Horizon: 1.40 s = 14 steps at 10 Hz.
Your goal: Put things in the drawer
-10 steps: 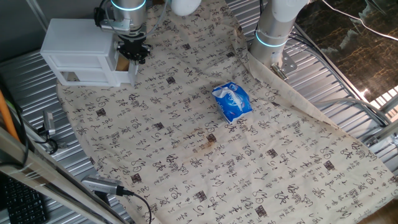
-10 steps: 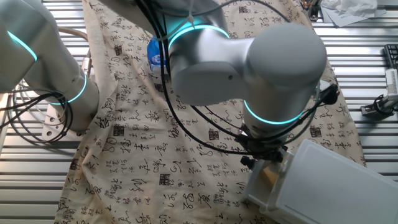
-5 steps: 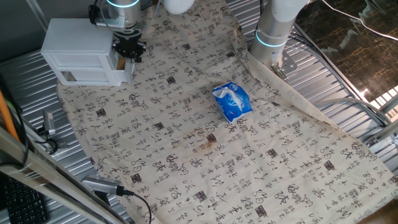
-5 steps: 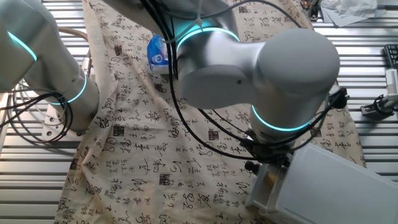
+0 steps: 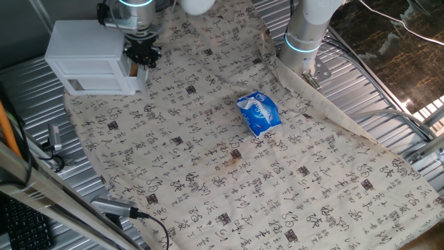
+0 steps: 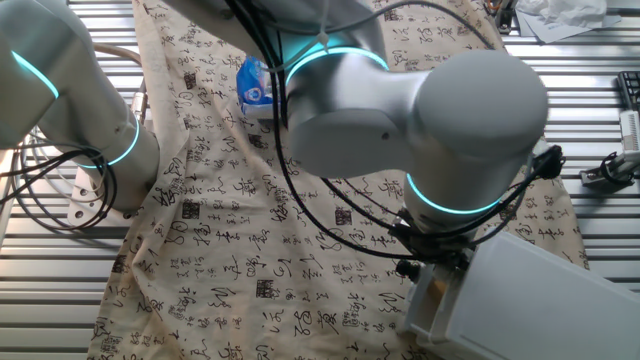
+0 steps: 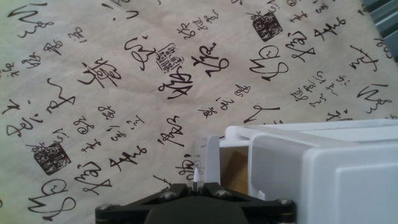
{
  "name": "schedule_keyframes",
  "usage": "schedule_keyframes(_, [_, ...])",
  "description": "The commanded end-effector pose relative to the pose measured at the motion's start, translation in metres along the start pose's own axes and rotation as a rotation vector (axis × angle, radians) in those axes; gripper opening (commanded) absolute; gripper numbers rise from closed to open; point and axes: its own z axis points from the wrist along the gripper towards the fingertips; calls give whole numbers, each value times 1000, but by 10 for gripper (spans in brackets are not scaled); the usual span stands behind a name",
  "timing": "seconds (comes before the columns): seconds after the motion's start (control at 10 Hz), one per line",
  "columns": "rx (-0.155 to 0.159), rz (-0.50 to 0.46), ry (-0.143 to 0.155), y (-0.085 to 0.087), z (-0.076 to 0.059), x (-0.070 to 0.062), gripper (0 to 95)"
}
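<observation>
Ribbed metal bench (image 5: 388, 125), most of it draped with a cream cloth (image 5: 208, 139) printed in black calligraphy.

Item 1: white cabinet (image 5: 83, 52), at the far left corner of the bench in one fixed view, resting on the cloth. Its drawer (image 5: 135, 76) is pulled slightly out toward the cloth's middle; in the hand view the drawer's white front wall (image 7: 211, 158) stands just clear of the cabinet body (image 7: 323, 180).

Item 2: wooden block (image 7: 233, 171), light tan, seen in the narrow gap between the drawer front and the cabinet body, inside the drawer. The other fixed view shows the same tan patch (image 6: 435, 292) in the open end of the tray.

Item 3: gripper (image 5: 141, 54), black, directly above the drawer's open end, apart from the block. The fingers are together, at the lower edge of the hand view.

Item 4: blue packet (image 5: 259, 114), lying on the cloth near the bench's middle, well apart from the cabinet.
</observation>
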Motion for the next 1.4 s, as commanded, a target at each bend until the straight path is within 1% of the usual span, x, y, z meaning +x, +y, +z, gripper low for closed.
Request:
schedule_keyframes(0.1, [-4,-1,0,-1,-1,0,0])
schedule_keyframes(0.4, [12,3,-9,-1,-2,0,0])
schedule_keyframes(0.7, [38,-2,-2,0,-4,-1,0])
schedule_keyframes(0.8, [45,-8,-5,0,-4,0,0])
schedule_keyframes(1.4, [71,-18,-13,-3,-1,0,0])
